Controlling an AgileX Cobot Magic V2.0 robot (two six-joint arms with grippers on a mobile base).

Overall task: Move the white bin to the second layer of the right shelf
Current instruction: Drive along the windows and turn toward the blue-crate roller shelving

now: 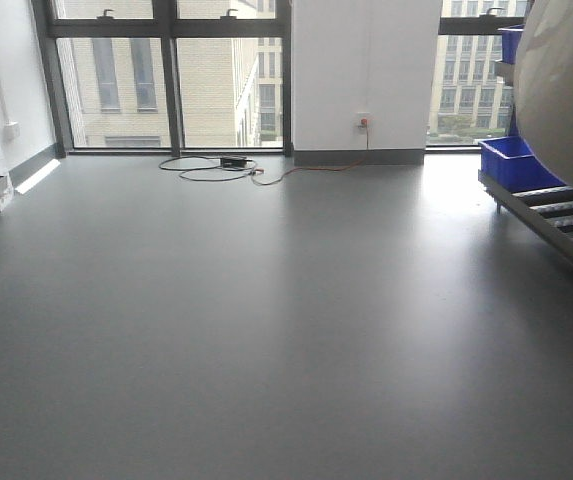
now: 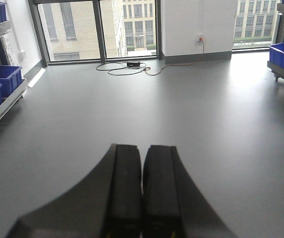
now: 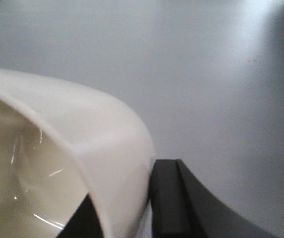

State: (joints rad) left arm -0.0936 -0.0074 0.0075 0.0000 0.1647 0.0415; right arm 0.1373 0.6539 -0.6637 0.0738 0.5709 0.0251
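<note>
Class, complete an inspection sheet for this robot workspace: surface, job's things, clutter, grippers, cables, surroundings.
Surface: grey floor, glossy.
Job's things: white bin held by its rim; right shelf with roller rails, bin not yet on it.
Clutter: blue crates on the right shelf; more on the left rack.
Grippers: left gripper shut, holding nothing; right gripper shut on the white bin's wall.
Cables: black cable coiled by the windows; reddish lead running to the wall socket.
Surroundings: white wall, buildings outside.
</note>
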